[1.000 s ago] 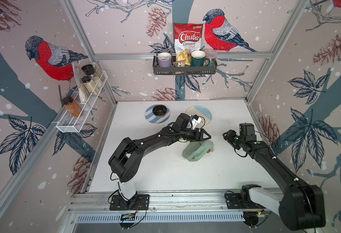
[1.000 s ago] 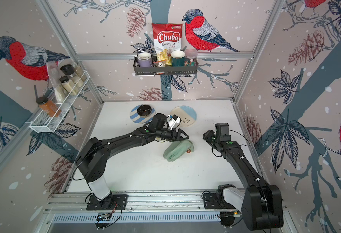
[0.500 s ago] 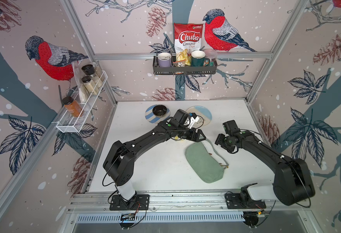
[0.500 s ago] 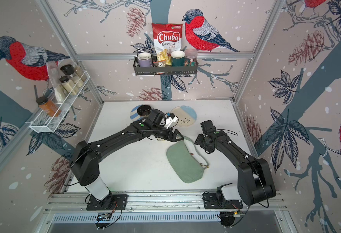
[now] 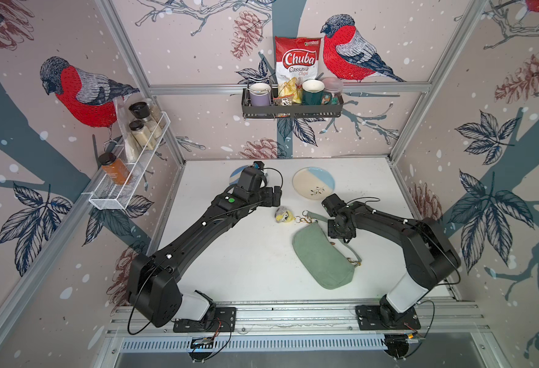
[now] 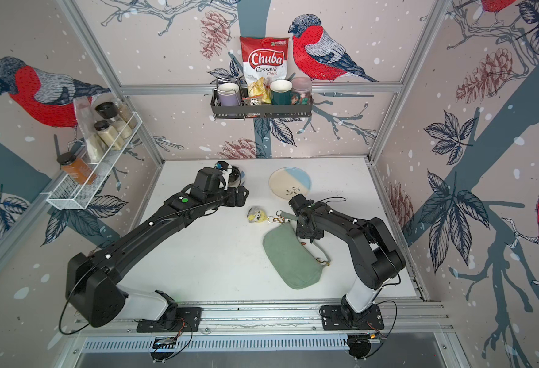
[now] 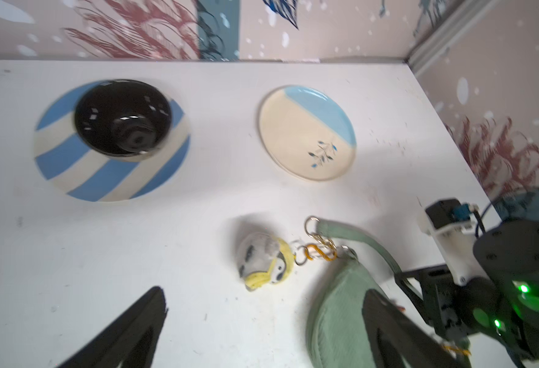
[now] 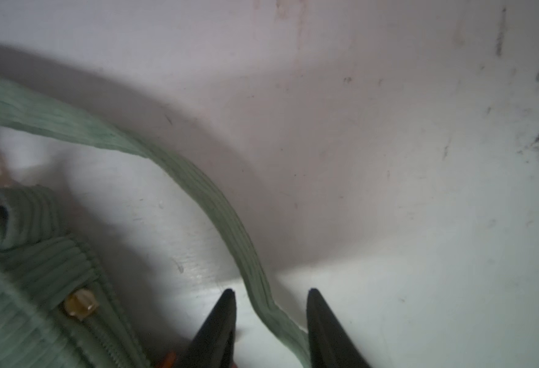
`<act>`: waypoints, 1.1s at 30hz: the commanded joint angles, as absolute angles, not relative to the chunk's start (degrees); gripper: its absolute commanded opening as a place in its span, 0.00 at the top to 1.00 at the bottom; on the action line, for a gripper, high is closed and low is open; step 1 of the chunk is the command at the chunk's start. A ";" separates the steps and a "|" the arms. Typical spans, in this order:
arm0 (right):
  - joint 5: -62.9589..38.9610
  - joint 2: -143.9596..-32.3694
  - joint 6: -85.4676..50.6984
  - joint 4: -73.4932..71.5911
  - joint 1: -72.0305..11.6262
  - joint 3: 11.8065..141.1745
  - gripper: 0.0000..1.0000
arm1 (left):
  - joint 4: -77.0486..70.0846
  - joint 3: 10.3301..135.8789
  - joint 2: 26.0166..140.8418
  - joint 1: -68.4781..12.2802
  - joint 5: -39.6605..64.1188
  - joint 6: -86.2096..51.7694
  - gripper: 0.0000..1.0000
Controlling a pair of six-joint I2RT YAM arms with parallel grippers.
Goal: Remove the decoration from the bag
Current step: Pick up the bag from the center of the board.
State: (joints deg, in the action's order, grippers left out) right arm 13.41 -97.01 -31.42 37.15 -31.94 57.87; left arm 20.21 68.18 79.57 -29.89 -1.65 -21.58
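Downward, right end effector [image 8: 269,291] astride strap [image 8: 198,178]

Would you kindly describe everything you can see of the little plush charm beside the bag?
The charm is a small soft plush, grey on top with yellow edging and a bird-like face with dark markings. It lies on the white table, just off a corner of the bag and apart from its fabric. A silver ring links it to an orange clip, which appears hooked to the metal rings at the strap end. Nothing else touches it.
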 commanded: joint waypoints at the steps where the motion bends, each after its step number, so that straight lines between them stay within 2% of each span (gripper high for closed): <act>1: 14.62 -98.94 -28.42 34.76 -31.78 59.18 0.77 | 12.49 64.35 76.50 -25.93 -0.26 -25.69 0.05; 4: 13.93 -99.44 -25.90 32.77 -31.86 60.84 0.99 | 13.37 64.27 76.13 -24.55 4.77 -22.19 0.11; 5: 13.91 -99.17 -24.62 32.76 -32.08 61.69 1.00 | 15.47 65.09 76.21 -24.56 5.24 -21.14 0.11; 9: 15.51 -94.75 -20.18 34.05 -34.14 65.25 1.00 | 18.28 64.53 73.54 -24.54 7.76 -16.49 0.09; 12: 11.79 -88.12 -17.49 32.93 -36.15 66.34 1.00 | 17.55 61.26 70.14 -24.59 11.71 -12.56 0.09; 18: 7.34 -79.82 -11.75 31.30 -41.59 67.76 1.00 | 11.28 53.19 64.47 -26.29 19.61 -8.49 0.14; 22: 5.28 -75.14 -9.33 28.20 -44.28 68.50 1.00 | 9.45 52.29 63.64 -27.46 23.09 -5.01 0.09; 26: 2.97 -70.74 -11.10 25.16 -44.32 69.33 1.00 | 10.32 54.45 64.61 -28.78 28.57 -3.16 0.06; 33: 0.05 -67.03 -19.73 22.75 -44.21 71.10 1.00 | 13.78 56.56 65.45 -36.87 31.51 1.43 0.04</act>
